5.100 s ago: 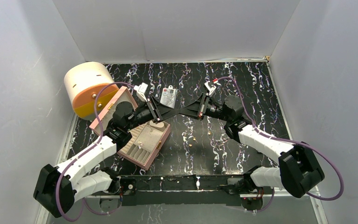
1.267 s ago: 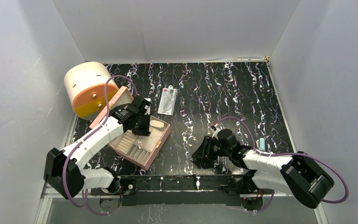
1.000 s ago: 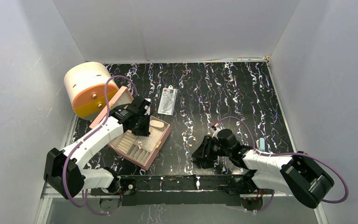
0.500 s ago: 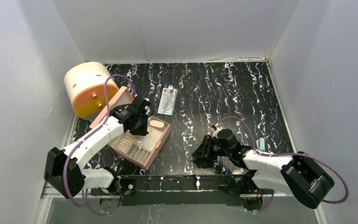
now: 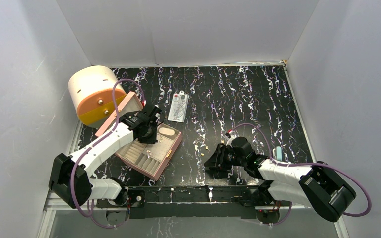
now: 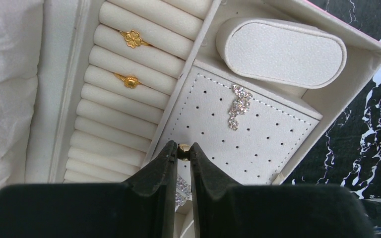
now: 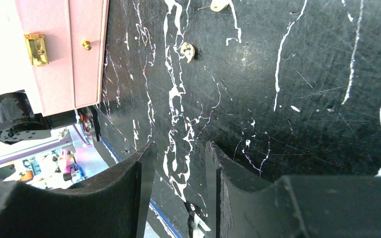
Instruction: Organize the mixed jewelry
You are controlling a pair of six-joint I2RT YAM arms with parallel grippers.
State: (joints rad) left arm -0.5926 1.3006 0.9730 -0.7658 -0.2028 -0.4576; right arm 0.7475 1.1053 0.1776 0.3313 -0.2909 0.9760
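Note:
My left gripper [image 6: 183, 148] is shut on a tiny gold stud [image 6: 183, 150], just above the near-left corner of the perforated white pad [image 6: 278, 144] inside the open pink quilted box [image 5: 171, 150]. A sparkly earring [image 6: 238, 105] lies on that pad. Two gold rings [image 6: 133, 38] [image 6: 128, 81] sit in the ring rolls to the left. From above, the left gripper [image 5: 151, 130] hangs over the box's far half. My right gripper [image 7: 178, 148] is open and holds nothing, low over the black marbled table near its front edge. Loose studs [image 7: 187, 50] [image 5: 206, 147] lie ahead of it.
A cream and orange drum [image 5: 95, 94] stands at the back left behind the box lid. A clear packet with a white card [image 5: 178, 107] lies beyond the box. A light-blue block [image 5: 278, 151] sits by the right arm. An oval white cushion [image 6: 281, 51] fills the box's far compartment.
The left gripper has moved a long way down and across to the box, and closed on the stud. The right arm has moved down and across, and its gripper has opened.

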